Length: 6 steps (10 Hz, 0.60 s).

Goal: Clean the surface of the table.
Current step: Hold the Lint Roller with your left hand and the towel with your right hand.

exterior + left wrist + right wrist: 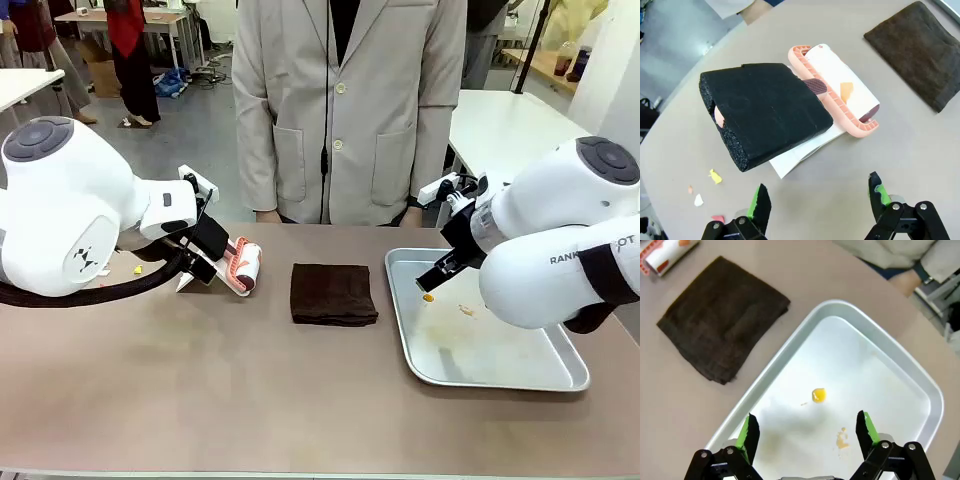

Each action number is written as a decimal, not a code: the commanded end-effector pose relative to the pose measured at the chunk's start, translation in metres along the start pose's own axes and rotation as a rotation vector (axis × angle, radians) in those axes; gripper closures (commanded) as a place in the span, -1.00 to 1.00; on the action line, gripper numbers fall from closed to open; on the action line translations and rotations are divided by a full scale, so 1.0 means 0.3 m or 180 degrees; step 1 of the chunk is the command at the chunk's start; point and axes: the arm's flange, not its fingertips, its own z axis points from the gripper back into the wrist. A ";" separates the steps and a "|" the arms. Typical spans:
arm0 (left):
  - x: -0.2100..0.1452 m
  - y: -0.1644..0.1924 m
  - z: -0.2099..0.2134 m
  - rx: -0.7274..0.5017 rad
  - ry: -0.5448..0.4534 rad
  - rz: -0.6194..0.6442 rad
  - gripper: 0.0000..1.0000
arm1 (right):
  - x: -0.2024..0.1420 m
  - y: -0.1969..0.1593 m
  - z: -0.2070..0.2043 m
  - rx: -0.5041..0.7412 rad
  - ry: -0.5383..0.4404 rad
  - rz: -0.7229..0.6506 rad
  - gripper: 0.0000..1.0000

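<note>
Left gripper (817,187), right gripper (806,421) spread; one cloth (333,293), one tray (500,350).

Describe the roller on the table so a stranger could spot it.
On the wide taupe-brown table, look left of the folded dark brown cloth. There lies the white paper lint roller in a salmon-pink plastic frame, with a chunky black foam handle.

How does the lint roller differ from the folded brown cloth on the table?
The lint roller is rigid, with a white roll, pink frame and black foam handle; the cloth is soft and dark brown. The lint roller lies before the left end effector; the cloth lies mid-table, beside the tray. An orange scrap sticks to the lint roller; the cloth looks clean. Both rest on the table.
</note>
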 end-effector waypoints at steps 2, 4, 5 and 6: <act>0.000 0.000 0.000 0.0000 -0.0001 0.0000 -1.00 | 0.000 0.000 0.000 0.0000 -0.0001 0.0000 -1.00; 0.000 0.000 0.000 0.0000 -0.0001 0.0000 -1.00 | 0.000 0.000 0.000 0.0000 -0.0001 0.0000 -1.00; 0.000 0.000 0.000 0.0000 -0.0001 0.0000 -1.00 | 0.000 0.000 0.000 0.0000 -0.0001 0.0000 -1.00; 0.000 0.000 0.000 0.0000 -0.0001 0.0000 -1.00 | 0.000 0.000 0.000 0.0000 -0.0001 0.0000 -1.00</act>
